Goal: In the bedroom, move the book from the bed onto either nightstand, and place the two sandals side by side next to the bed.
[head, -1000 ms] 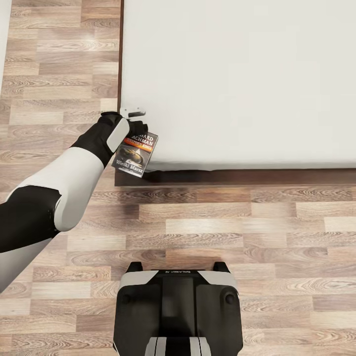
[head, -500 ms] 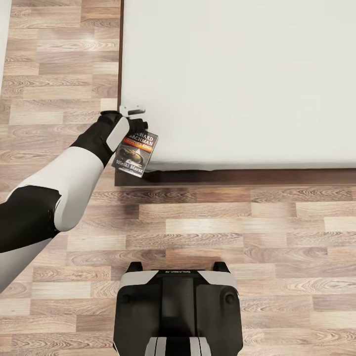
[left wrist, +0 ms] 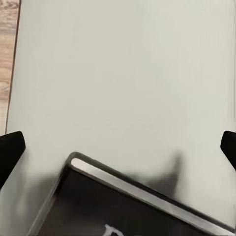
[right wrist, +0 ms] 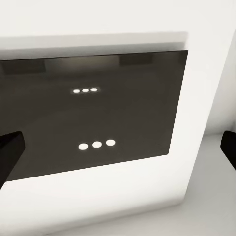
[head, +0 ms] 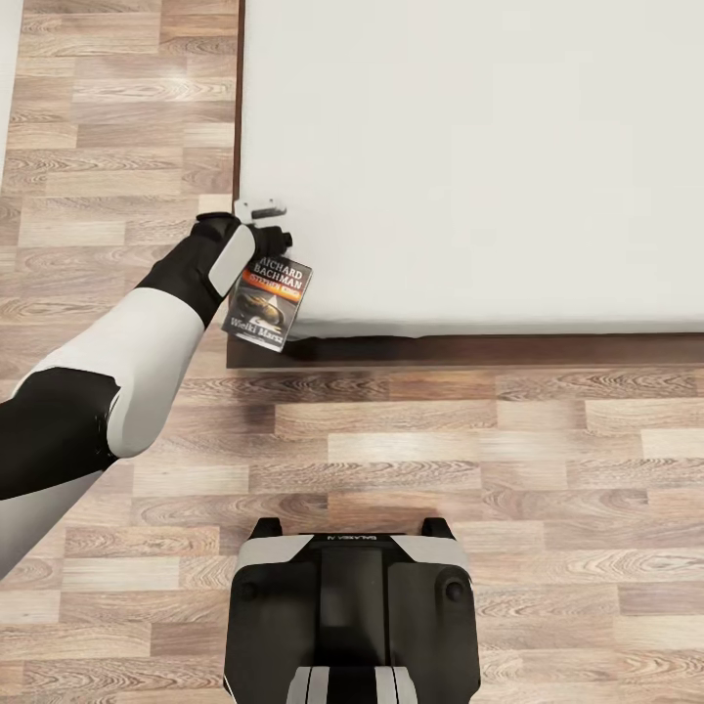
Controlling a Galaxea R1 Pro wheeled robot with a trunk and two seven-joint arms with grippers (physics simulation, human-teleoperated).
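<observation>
My left gripper [head: 256,227] sits at the near-left corner of the bed [head: 469,156], just past the far edge of the book [head: 268,303]. In the left wrist view the fingertips [left wrist: 11,150] stand wide apart with bare mattress between them; nothing is held. The book lies flat on that corner, its near end overhanging the mattress edge above the dark frame.

Handling, my guess: a thin, light paperback, stiff enough across the cover but floppy if pinched by a single corner. The glossy cover may slip. The overhanging near end looks like the best purchase: pinch across its thickness there, or slide it further off first.

The right gripper's fingertips [right wrist: 10,147] are also spread in its wrist view, facing a dark panel [right wrist: 93,108] with small bright dots on a white wall; I can't tell what it is.

My wrist covers the book's top-left corner in the head view.
</observation>
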